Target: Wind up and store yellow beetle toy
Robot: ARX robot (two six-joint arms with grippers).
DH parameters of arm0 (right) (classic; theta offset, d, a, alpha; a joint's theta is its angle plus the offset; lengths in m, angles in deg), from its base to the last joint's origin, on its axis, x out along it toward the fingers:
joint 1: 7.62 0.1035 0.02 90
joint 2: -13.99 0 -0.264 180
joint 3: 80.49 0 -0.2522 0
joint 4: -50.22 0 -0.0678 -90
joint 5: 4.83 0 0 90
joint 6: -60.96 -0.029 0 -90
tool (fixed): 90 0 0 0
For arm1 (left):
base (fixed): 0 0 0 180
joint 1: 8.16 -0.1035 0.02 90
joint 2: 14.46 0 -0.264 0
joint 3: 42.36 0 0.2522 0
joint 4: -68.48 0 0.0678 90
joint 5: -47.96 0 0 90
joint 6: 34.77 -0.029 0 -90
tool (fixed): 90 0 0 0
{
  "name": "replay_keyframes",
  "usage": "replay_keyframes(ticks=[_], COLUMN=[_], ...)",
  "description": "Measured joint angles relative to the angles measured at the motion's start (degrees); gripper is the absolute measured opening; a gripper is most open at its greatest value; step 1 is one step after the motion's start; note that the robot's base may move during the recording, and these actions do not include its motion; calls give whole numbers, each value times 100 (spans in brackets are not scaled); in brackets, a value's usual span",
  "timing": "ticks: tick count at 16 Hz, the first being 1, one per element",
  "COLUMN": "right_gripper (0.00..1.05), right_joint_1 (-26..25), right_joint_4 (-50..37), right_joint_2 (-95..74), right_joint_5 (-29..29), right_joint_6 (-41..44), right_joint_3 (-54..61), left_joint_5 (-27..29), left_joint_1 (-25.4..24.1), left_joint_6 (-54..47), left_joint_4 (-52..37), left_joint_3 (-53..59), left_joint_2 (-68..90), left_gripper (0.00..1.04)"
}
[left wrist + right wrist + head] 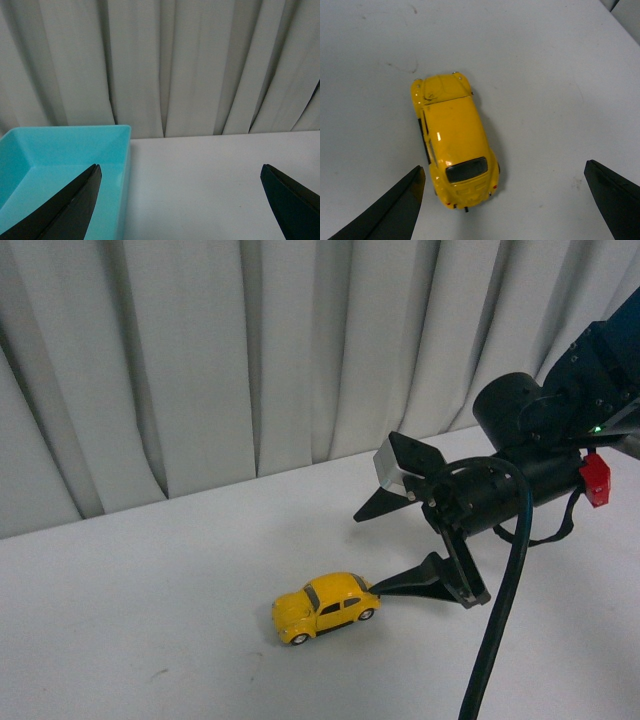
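**Right jaws:** spread wide, holding nothing. Their 2 dark fingers (395,210) flank 1 yellow beetle toy (457,150), which stands between them nearer 1 finger, its rear window toward the wrist camera. In the front view the lower fingertip (385,588) reaches the rear of the toy (325,607) at the toy's 3 o'clock. Whether it touches cannot be told.

**Left jaws:** also spread wide and holding nothing. Their 2 dark fingers (70,205) hang above the bench (210,180) and 1 turquoise bin (65,145), with 1 finger over the bin's interior.

**Yellow beetle toy:** upright on its wheels on the white bench (150,640), low in the front view at about 6 o'clock from centre. Its nose points toward 8 o'clock and 2 silver-hubbed wheels are visible.

**Surroundings:** 1 right arm (540,440) enters from 2 o'clock, with 1 dark cable (500,590) dropping toward 6 o'clock. A pleated white curtain (200,360) closes the far edge at 12 o'clock.
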Motion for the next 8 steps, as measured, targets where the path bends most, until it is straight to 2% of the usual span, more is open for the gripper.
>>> replay_keyframes(ticks=[3,5,8], right_gripper=[98,98,98], right_joint_1=[81,426,511], right_joint_4=[-129,-13,66], right_joint_2=[-125,-313,-535], right_joint_5=[90,210,103], right_joint_6=[-107,-247,-249], right_joint_3=[-179,-203,-293], left_joint_5=[2,0,2], left_joint_1=[0,0,0], left_joint_6=[0,0,0], left_joint_4=[-2,2,-2], left_joint_3=[-2,0,0], left_joint_2=[0,0,0], left_gripper=[98,98,98])
